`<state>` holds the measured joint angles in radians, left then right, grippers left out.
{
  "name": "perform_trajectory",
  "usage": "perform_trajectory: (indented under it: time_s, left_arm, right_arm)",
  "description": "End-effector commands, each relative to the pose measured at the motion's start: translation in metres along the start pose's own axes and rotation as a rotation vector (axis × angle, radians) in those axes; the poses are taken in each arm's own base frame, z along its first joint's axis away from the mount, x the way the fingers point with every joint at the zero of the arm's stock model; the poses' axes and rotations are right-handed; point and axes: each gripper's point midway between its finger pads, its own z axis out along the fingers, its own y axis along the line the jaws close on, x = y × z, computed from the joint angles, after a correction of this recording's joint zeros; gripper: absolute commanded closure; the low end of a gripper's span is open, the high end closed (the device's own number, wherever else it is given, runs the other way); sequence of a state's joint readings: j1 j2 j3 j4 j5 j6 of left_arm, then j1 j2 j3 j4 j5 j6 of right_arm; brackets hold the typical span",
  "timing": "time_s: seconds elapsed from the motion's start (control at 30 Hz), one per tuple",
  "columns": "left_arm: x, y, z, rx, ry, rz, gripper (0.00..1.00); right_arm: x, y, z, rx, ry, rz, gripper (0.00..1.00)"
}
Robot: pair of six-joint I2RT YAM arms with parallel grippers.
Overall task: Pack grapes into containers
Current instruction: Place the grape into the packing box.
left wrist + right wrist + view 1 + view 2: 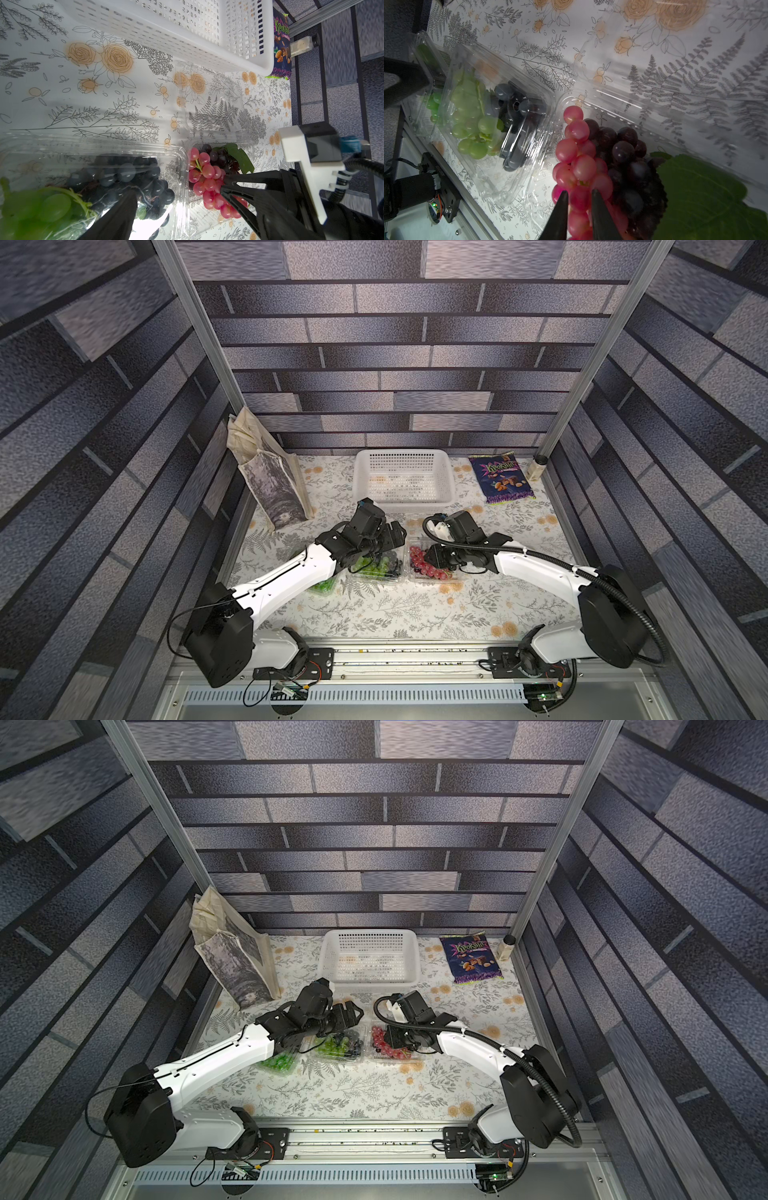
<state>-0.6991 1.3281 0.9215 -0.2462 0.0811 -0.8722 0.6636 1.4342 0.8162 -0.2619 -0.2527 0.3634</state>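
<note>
Three clear containers sit in a row. The left container [322,585] holds green grapes. The middle container [380,568], lid down, holds green grapes [471,116] and black grapes [133,172]. The right container [434,572] holds red grapes [577,149] beside dark purple grapes [625,149] with a green leaf; its lid [212,99] lies open toward the basket. My right gripper [579,193] is shut on a berry of the red grapes. My left gripper [395,533] stands open above the middle container's far edge, one finger [122,209] over its lid, holding nothing.
A white perforated basket [360,472] stands just behind the containers. A purple snack bag [500,479] and a small bottle [536,466] lie at the back right. A cloth tote bag [270,485] leans at the back left. Metal frame posts edge the table.
</note>
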Motion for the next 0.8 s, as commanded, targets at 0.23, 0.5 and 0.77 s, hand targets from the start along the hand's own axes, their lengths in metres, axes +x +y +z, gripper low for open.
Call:
perform_trajectory:
  time_s: [0.23, 0.5, 0.77]
  left_arm:
    - [0.015, 0.005, 0.002, -0.026, 0.036, 0.017, 0.1]
    - [0.026, -0.005, -0.004, -0.032, 0.064, 0.068, 0.1]
    - [0.05, -0.032, 0.02, 0.001, 0.135, 0.104, 0.18]
  right_arm:
    - [0.015, -0.005, 0.012, 0.001, 0.046, 0.019, 0.78]
    - [-0.02, -0.006, -0.042, 0.107, -0.125, -0.03, 0.67]
    - [-0.031, -0.018, -0.079, 0.147, -0.196, -0.007, 0.66]
